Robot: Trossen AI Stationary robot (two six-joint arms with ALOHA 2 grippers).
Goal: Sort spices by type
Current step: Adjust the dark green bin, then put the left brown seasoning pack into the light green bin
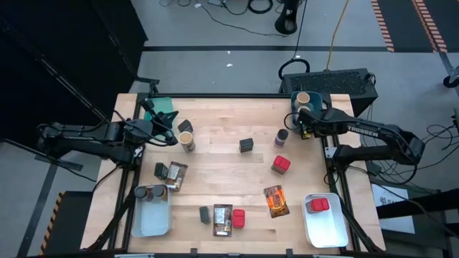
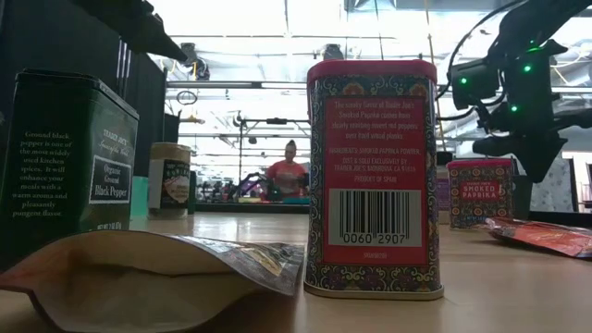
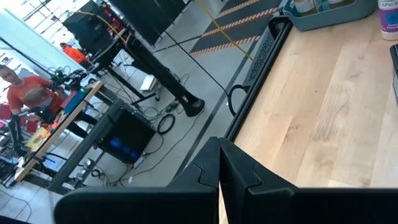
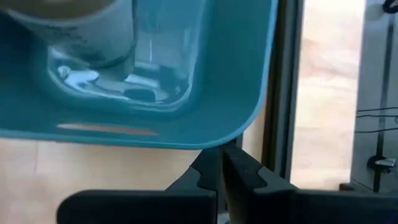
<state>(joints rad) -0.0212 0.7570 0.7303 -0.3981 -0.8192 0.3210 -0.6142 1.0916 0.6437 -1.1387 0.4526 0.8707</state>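
Four bins show in the high view, one near each corner of the tabletop (image 1: 215, 161). The right hand (image 1: 301, 115), fingers pressed together and holding nothing, sits at the edge of a teal bin (image 1: 295, 102) that holds a tan round cylinder (image 1: 303, 98). Just beside that hand, toward the middle of the tabletop, stands a purple-labelled jar (image 1: 281, 137), and a red tin (image 1: 280, 165) lies a little farther from it. The left hand (image 1: 171, 137), also closed and empty, hovers next to another tan cylinder (image 1: 187, 141), with a second teal bin (image 1: 163, 106) just behind it. Well away from the left hand, a clear-white bin (image 1: 151, 215) holds two dark jars (image 1: 147, 192); well away from the right hand, another white bin (image 1: 324, 224) holds one red tin (image 1: 318, 205). Packets and small tins lie loose between them, among them an orange packet (image 1: 276, 201) and a brown packet (image 1: 222, 219).

Low view: a red smoked paprika tin (image 2: 372, 176) stands in front, a dark green black pepper tin (image 2: 65, 162) and a flat packet (image 2: 148, 277) beside it.

Left wrist view: the closed fingers (image 3: 230, 177) hang over bare wood by the tabletop edge.

Right wrist view: the shut fingers (image 4: 214, 171) point at the teal bin's wall (image 4: 236, 74); the cylinder stands inside.
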